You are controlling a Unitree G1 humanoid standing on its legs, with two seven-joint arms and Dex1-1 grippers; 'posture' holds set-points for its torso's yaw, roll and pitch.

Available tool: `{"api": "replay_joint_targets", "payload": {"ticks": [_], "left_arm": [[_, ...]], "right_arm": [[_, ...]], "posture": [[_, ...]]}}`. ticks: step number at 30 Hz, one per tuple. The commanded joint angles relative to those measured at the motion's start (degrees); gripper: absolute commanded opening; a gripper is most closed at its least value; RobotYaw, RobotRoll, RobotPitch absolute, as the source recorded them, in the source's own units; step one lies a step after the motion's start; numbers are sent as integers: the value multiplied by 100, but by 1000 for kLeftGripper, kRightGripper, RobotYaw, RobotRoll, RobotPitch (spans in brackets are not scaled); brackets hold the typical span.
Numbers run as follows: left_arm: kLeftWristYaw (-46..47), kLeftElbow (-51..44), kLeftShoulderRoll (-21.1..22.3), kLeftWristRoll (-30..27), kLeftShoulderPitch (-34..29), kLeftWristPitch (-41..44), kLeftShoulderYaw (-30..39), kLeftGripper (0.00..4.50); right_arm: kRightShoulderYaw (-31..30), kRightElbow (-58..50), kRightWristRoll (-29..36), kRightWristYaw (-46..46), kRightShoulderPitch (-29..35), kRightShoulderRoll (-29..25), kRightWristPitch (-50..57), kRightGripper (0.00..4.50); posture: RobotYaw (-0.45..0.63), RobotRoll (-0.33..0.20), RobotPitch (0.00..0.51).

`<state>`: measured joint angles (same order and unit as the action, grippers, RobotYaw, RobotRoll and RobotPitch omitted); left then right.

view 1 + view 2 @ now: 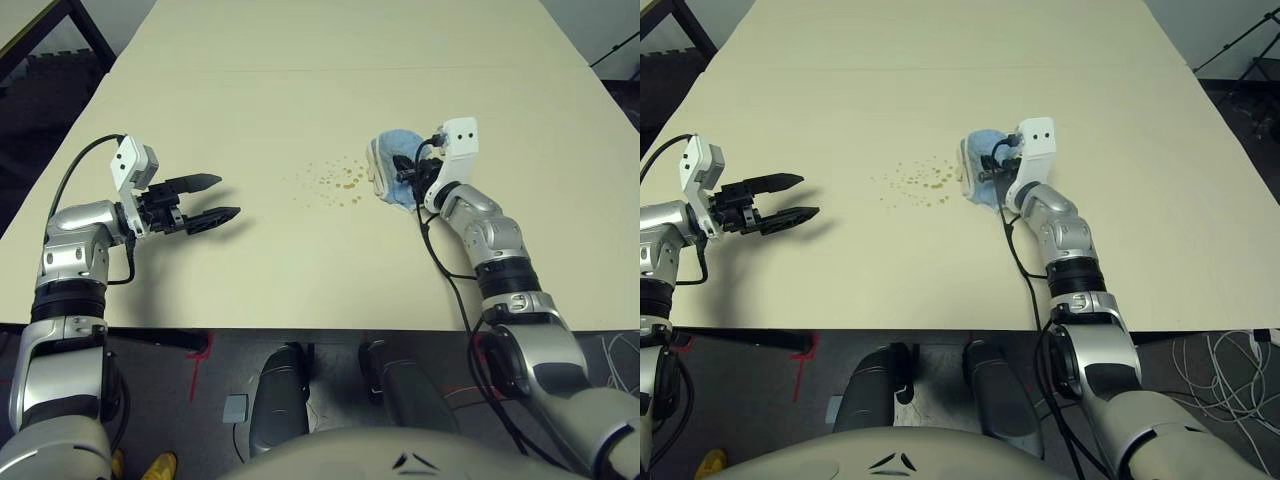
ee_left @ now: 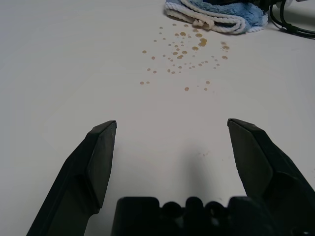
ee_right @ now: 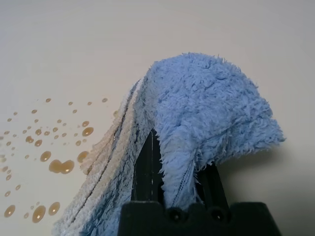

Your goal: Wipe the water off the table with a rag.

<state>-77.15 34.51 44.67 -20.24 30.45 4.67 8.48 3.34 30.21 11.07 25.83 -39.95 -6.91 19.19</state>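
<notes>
Worktop [image 1: 300, 90]: large, pale cream, smooth-topped.

Right gripper [image 1: 408, 172]: its black fingers [image 3: 145, 169] are clenched on the rag, a fold of cloth being pinched between them. The gripper is set low over the worktop.

Rag [image 3: 206, 108]: light blue terry cloth with white stitched edging, bunched and folded over the right fingers, its lower edge lying on the worktop. It is placed directly at the edge of the water, on the side away from the left gripper.

Water [image 1: 335, 182]: small brownish-amber droplets and specks, scattered on the worktop just beside the rag. The largest drops are found nearest the cloth; finer specks trail off toward the left gripper. The droplets lie between the two grippers, well apart from the left fingers.

Left gripper [image 1: 205, 198]: its fingers [image 2: 98, 157] are spread wide apart, released, nothing being held between them. It is pointed toward the droplets and the rag, over bare worktop.
</notes>
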Motion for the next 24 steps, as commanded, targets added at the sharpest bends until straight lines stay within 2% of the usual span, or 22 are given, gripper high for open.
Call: {"api": "replay_joint_targets", "payload": {"ticks": [1,9,24], "left_arm": [[-45,4,135,47,-109,-69,55,4500],[-97,-168,218,-4,-257,-48,67,4500],[-44,-504,230,-73,-598,3,121,4500]], "right_arm": [[-728,317,-294,392,167,245,300,11],[-1318,559,-712,683,-31,574,144,11],[-1781,1229,-1164,1046,-458,1562,-173,11]], "posture": [[-106,0,176],[-84,0,187],[-59,0,201]]}}
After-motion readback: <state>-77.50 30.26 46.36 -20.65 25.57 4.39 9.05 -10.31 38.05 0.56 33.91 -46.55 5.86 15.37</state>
